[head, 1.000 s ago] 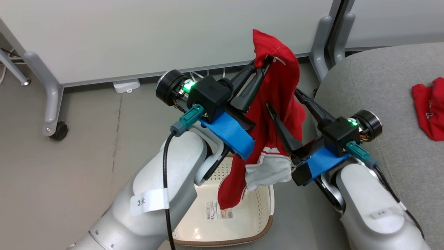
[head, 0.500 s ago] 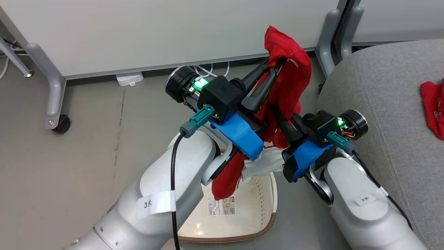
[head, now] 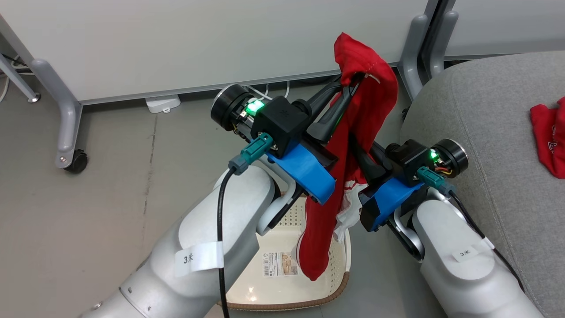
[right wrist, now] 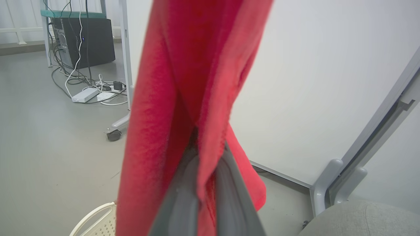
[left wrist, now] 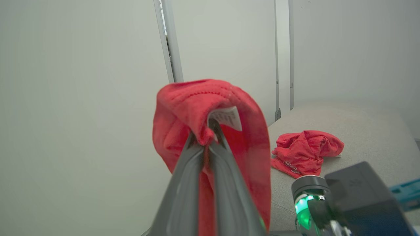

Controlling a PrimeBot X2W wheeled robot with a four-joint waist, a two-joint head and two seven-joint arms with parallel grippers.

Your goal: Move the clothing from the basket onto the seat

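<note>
At the lower middle of the head view, the basket is sitting on the floor, partly hidden by the left forearm. Just above it, the left gripper is reaching toward the upper middle, its fingers pressed together and pinching a small fold of the red garment beside its white tag. The cloth is hanging from there in a long twist, and its loose end is dangling low over the basket's right side. A little further right, the right gripper is clamping shut on the garment's middle, with the two arms sitting very close together. The seat is spreading across the right side, with a second garment lying on it at the right edge.

As I am judging it, the dangling end is the main worry. During a swing rightward it could be snagging the basket's rim and dragging or tipping the basket. The upper pinch is holding only a thin fold, so a jerk could be pulling it free. If the arms are moving apart, the stretch between the grips is going taut. One grip may then be slipping, dropping cloth onto the floor beside the seat. A release too near the seat's rounded edge is risking a slide-off.
</note>
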